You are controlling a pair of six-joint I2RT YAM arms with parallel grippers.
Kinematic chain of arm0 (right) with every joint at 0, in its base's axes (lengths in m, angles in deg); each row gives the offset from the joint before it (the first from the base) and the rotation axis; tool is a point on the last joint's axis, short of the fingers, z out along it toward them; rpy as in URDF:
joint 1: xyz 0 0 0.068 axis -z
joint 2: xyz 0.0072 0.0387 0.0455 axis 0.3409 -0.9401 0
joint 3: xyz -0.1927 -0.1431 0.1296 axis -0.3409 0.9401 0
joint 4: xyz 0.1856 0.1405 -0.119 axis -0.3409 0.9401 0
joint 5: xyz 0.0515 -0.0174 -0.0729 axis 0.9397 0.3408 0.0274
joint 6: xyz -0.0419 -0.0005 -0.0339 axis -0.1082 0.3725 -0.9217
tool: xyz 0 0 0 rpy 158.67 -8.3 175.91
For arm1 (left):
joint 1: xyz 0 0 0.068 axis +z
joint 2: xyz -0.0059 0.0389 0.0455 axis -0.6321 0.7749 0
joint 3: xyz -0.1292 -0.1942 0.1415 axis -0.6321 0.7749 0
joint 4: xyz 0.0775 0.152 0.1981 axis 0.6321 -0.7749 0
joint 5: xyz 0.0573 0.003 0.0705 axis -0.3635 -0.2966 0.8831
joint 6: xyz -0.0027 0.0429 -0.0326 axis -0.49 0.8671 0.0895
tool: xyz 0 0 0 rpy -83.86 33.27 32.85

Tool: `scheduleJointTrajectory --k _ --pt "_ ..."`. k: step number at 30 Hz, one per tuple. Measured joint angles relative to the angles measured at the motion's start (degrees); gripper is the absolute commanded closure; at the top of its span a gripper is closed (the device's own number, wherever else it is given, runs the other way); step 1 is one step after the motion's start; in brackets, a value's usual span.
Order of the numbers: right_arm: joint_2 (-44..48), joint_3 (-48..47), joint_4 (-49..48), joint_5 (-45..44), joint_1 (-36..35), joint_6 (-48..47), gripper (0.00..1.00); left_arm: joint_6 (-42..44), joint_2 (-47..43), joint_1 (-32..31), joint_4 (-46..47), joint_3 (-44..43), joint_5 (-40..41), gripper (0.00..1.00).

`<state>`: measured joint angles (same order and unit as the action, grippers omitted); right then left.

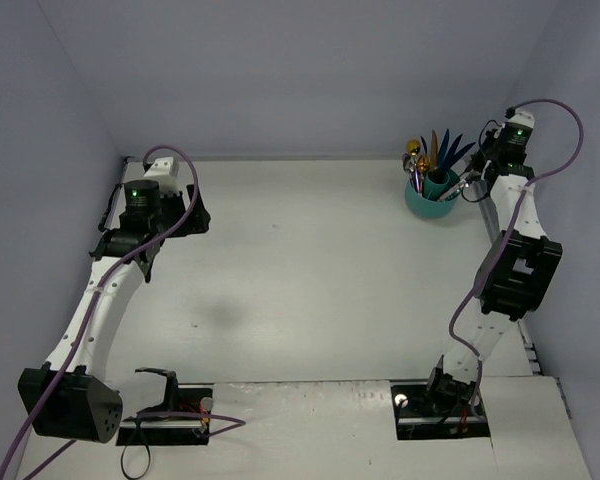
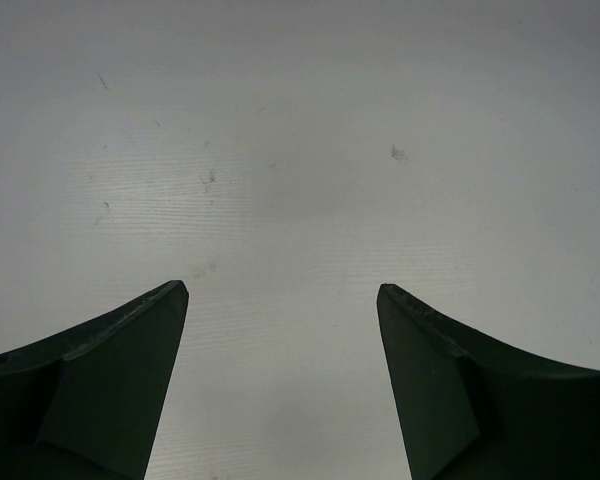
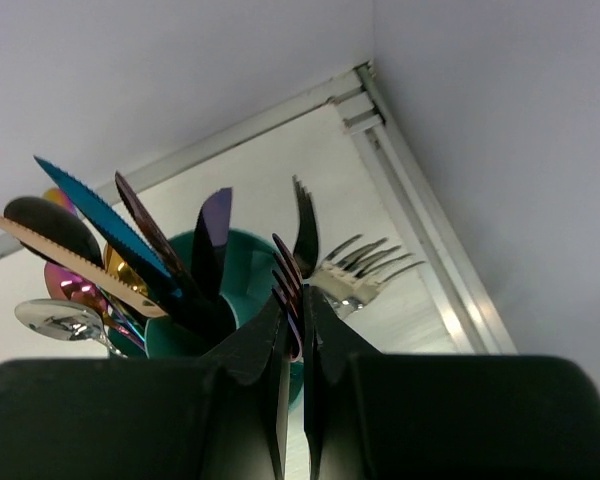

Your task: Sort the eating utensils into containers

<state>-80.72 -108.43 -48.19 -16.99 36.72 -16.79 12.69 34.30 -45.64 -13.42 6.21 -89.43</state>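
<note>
White table (image 1: 310,290), faintly scuffed; pale blue-grey walls (image 1: 300,70) around it.

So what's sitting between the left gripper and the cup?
Only bare table. The top view shows nothing lying between the open left gripper and the cup.

Soft even overhead light, faint shadows, dim wrist views.

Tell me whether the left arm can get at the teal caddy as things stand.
Probably not readily. The left gripper hangs open over the table at the far left, while the caddy sits in the far right corner, and the right gripper, shut on a fork, hovers right at it.
</note>
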Motion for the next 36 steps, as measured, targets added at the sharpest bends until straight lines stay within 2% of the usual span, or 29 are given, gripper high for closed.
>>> scheduleJointTrajectory --k 9,11,15,18,27,32,36 --pt "-2.86 0.41 -1.24 1.09 -1.62 -0.18 0.99 0.0 0.02 0.08 0.0 0.0 -0.06 0.26" --pt "-3.12 0.93 -1.36 1.12 -1.62 -0.15 0.91 -0.02 0.02 0.08 0.0 0.0 -0.07 0.26" --pt "-3.63 1.67 -1.55 1.01 -1.62 -0.22 0.84 -0.03 0.02 0.11 0.01 0.0 -0.07 0.26" --pt "-3.69 2.09 -1.71 0.82 -1.62 -0.26 0.73 -0.06 0.02 0.14 0.02 0.0 -0.06 0.26" --pt "-2.54 4.91 -1.8 -0.42 -1.62 -1.15 0.58 -0.22 0.02 0.51 0.06 0.02 -0.19 0.26" --pt "2.17 5.77 -1.55 -1.36 -1.62 -1.73 0.52 -0.31 0.02 0.92 0.07 0.02 -0.55 0.26" --pt "10.71 8.57 -1.5 -1.92 -1.62 -1.71 0.46 -0.42 0.0 1.39 0.09 0.14 -1.32 0.26"
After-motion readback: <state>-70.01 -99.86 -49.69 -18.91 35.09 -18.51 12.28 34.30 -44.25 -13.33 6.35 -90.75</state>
